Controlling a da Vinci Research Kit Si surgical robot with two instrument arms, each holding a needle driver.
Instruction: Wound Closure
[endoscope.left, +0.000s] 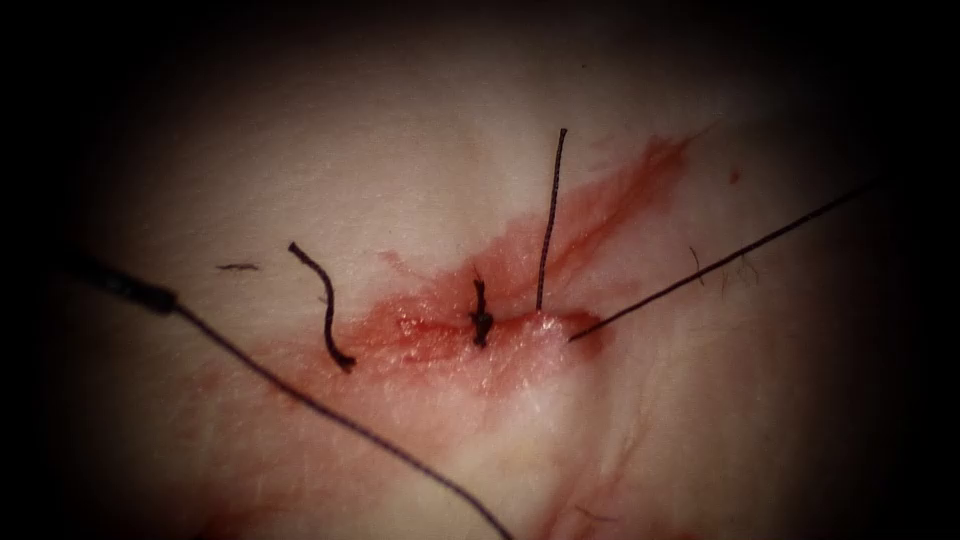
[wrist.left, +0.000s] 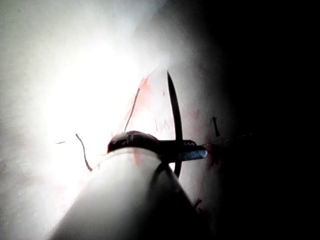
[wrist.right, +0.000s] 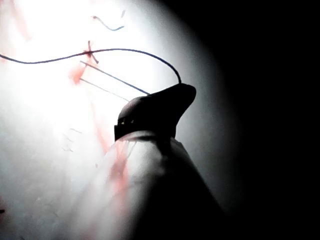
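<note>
The tissue (endoscope.left: 300, 150) has a cut (endoscope.left: 440, 335) wet with red fluid and one knotted stitch (endoscope.left: 481, 325) across it. From the cut's right end one thread (endoscope.left: 549, 220) stands upward, and another thread (endoscope.left: 720, 262) runs taut off to the right. A third strand (endoscope.left: 340, 415) crosses the near left, starting at a thicker dark piece (endoscope.left: 130, 285) that looks like the needle's tail. In the left wrist view my left tool (wrist.left: 192, 152) is shut on the curved needle (wrist.left: 174, 110), nearer one end, clear of the tissue. My right tool (wrist.right: 170, 102) looks shut on thread (wrist.right: 125, 50).
A short cut end of thread (endoscope.left: 325, 305) lies on the tissue left of the knot, with a tiny fragment (endoscope.left: 238, 267) further left. Red fluid (endoscope.left: 610, 195) streaks up and right from the cut.
</note>
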